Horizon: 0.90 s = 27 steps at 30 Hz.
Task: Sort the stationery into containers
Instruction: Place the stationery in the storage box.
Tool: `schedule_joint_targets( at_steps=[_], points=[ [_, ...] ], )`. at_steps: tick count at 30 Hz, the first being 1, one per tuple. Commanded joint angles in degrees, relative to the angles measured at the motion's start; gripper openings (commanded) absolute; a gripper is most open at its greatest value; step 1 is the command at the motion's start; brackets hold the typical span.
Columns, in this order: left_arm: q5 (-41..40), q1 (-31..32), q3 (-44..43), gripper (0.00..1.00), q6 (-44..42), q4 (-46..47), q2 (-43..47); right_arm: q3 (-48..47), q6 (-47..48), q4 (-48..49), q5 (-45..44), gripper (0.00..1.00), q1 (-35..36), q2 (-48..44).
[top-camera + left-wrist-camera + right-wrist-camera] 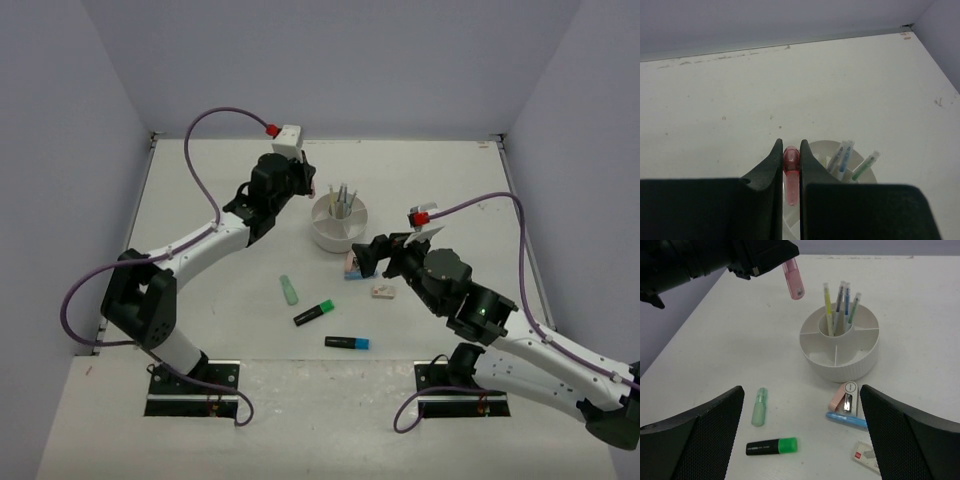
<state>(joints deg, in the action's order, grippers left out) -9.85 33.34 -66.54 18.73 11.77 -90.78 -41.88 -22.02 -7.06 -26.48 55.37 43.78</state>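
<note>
Left arm (205, 248) and right arm (560, 362): white links, black joint housings, black base plates (195, 385). A purple cable (200, 150) with a red connector (270, 129) runs to each wrist. Green indicator light (487, 310) on one right-arm joint. Right gripper (801, 390) fingers (700, 435): black, mesh-textured inner faces. Left gripper (790, 145) fingers (769, 172): smooth black.

Desk (450, 170): white, matte. Back wall (330, 60), left wall (60, 150), right wall (590, 150): plain pale lavender, boxing desk in on three sides. Left wrist view: brownish scuffs (685, 62) along desk/back-wall joint, small orange marks (906, 36) at far right corner, faint grey smudge (938, 102) near right wall, few specks (722, 118) mid-surface. Top view: seam (330, 358) across desk near front edge; strip in front of it slightly more beige.
</note>
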Motion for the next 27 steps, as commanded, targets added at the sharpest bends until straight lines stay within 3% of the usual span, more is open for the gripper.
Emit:
schedule_joint_targets(
  at_steps=[1, 9, 27],
  points=[
    [5.45, 0.24, -6.17, 0.0, -2.68, 4.1, -4.65, 3.3, -1.42, -3.1, -3.29, 0.99, -0.04, -2.61],
    [5.71, 0.41, -12.39, 0.0, -5.74, -4.65, -13.37, 2.86, 0.13, -3.22, -2.6, 0.99, -1.68, -2.91],
    [8.09, 0.33, -18.77, 0.0, -9.71, -21.1, -18.71, 1.02, 0.93, -3.22, 0.27, 0.99, -2.55, -0.55]
  ],
)
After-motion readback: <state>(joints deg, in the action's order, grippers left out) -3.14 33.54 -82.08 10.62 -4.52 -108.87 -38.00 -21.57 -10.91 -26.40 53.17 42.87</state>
